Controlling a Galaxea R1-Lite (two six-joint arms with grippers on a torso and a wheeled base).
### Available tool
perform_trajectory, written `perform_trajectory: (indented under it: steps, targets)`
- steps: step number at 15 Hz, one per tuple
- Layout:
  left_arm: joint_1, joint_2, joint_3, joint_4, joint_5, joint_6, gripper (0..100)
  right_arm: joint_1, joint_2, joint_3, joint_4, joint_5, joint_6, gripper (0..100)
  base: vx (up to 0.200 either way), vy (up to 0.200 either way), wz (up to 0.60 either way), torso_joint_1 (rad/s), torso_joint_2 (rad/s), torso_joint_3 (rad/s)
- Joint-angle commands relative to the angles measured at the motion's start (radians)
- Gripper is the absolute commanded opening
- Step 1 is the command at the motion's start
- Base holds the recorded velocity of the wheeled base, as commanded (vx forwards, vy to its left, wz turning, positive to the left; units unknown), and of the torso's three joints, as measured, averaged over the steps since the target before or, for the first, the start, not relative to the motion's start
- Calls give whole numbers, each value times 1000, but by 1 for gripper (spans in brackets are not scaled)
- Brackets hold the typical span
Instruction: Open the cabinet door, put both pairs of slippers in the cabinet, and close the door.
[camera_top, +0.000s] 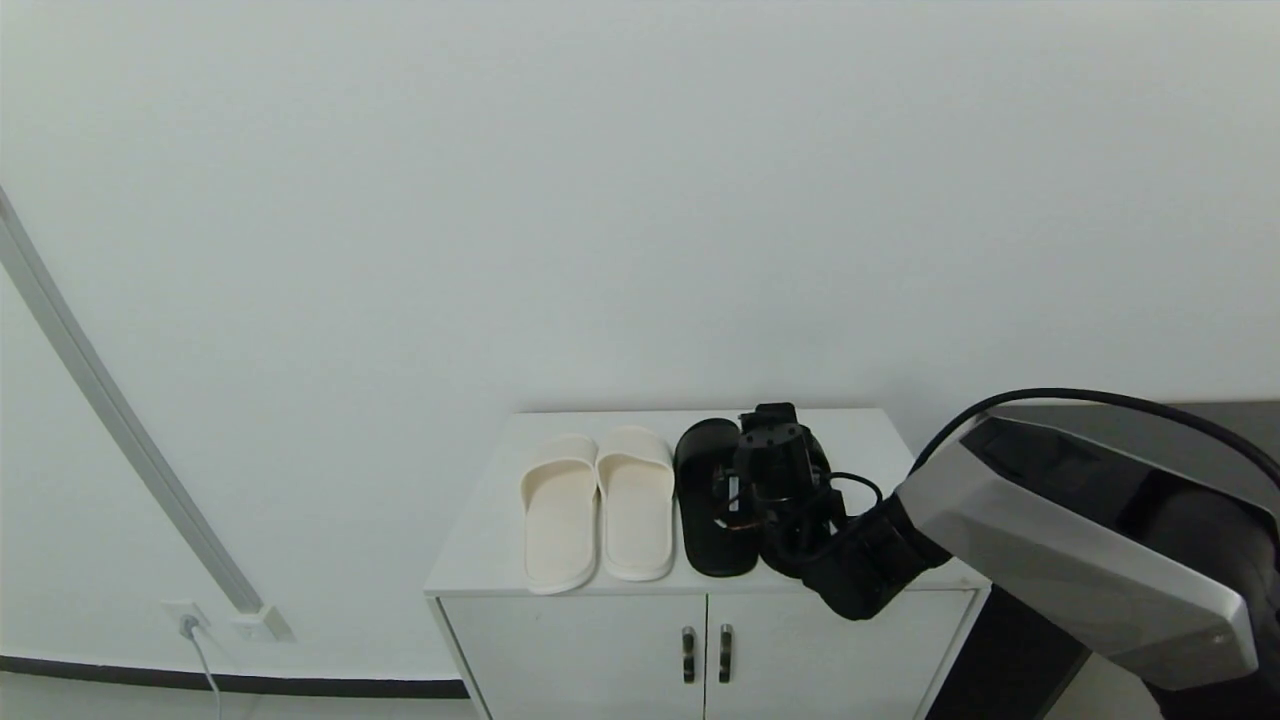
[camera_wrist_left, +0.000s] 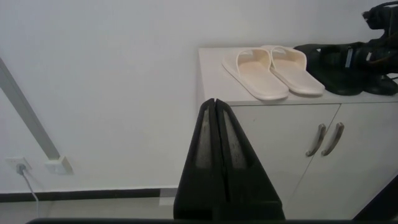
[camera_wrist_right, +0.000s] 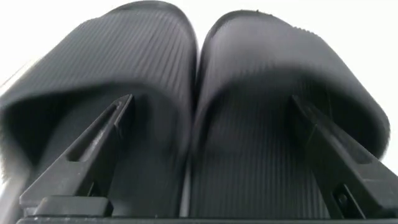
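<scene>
A white cabinet (camera_top: 480, 535) stands against the wall with both doors (camera_top: 580, 655) closed and two handles (camera_top: 706, 653) at the middle seam. On its top lie a cream pair of slippers (camera_top: 598, 510) on the left and a black pair of slippers (camera_top: 705, 500) on the right, side by side. My right gripper (camera_top: 762, 455) is low over the black slippers (camera_wrist_right: 199, 93), open, one finger (camera_wrist_right: 93, 155) at each shoe's foot opening. My left gripper (camera_wrist_left: 215, 102) is shut and empty, well off the cabinet's left front corner, with the cream slippers (camera_wrist_left: 273, 71) beyond it.
A grey cable duct (camera_top: 100, 400) runs slantwise down the wall to a wall socket (camera_top: 185, 618) with a plugged cord, left of the cabinet. Bare floor lies left of the cabinet. A dark surface (camera_top: 1230, 420) shows at the far right.
</scene>
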Motion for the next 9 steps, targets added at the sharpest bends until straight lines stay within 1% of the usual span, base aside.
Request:
perform_trajectory:
  steps: [1, 3, 4, 9]
  targets:
    - [0, 1, 0, 0, -1, -1, 0, -18, 52, -70, 0, 8, -13, 100, 0, 0, 0, 0, 0, 0]
    - [0, 1, 0, -1, -1, -1, 0, -18, 54, -92, 5, 8, -15, 100, 0, 0, 0, 0, 0, 0]
    - [0, 0, 0, 0, -1, -1, 0, -18, 54, -92, 5, 10, -15, 0, 0, 0, 0, 0, 0, 0]
    - [0, 1, 0, 0, 1, -1, 0, -18, 59, -86, 3, 8, -15, 0, 0, 0, 0, 0, 0, 0]
